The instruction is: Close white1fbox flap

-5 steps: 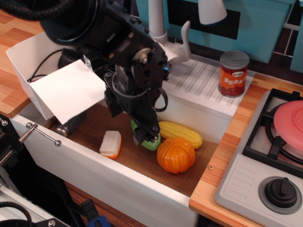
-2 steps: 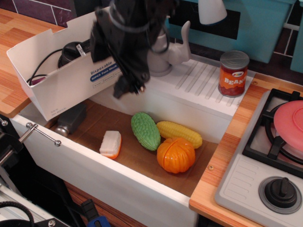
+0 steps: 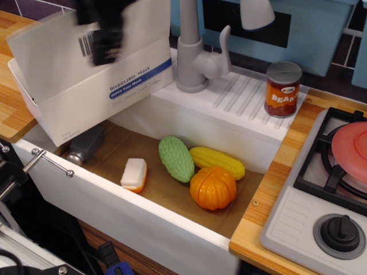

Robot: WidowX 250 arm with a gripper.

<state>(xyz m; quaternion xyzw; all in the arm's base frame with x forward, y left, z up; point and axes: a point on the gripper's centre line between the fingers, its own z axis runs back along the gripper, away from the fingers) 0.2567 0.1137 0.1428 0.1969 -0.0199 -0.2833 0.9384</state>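
A white box with its printed flap folded over, at the far left of a toy kitchen sink.

The white1fbox [image 3: 63, 123] sits at the left edge of the sink [image 3: 143, 215], resting partly on the wooden counter [image 3: 14, 114]. Its flap [image 3: 123, 69], printed with a barcode, lies across the box's opening, facing outward. The dark gripper [image 3: 106, 34] is a blur at the top left, over the flap's barcode; whether its claw is spread or pressed together cannot be told. Inside the sink lie a green vegetable [image 3: 176, 158], a corn cob [image 3: 219, 161], an orange pumpkin [image 3: 213, 188] and a white-and-orange piece [image 3: 134, 175]. A grey tap [image 3: 195, 57] stands behind, a bean can [image 3: 282, 89] to its right, and a stove [image 3: 327, 189] at the far right.
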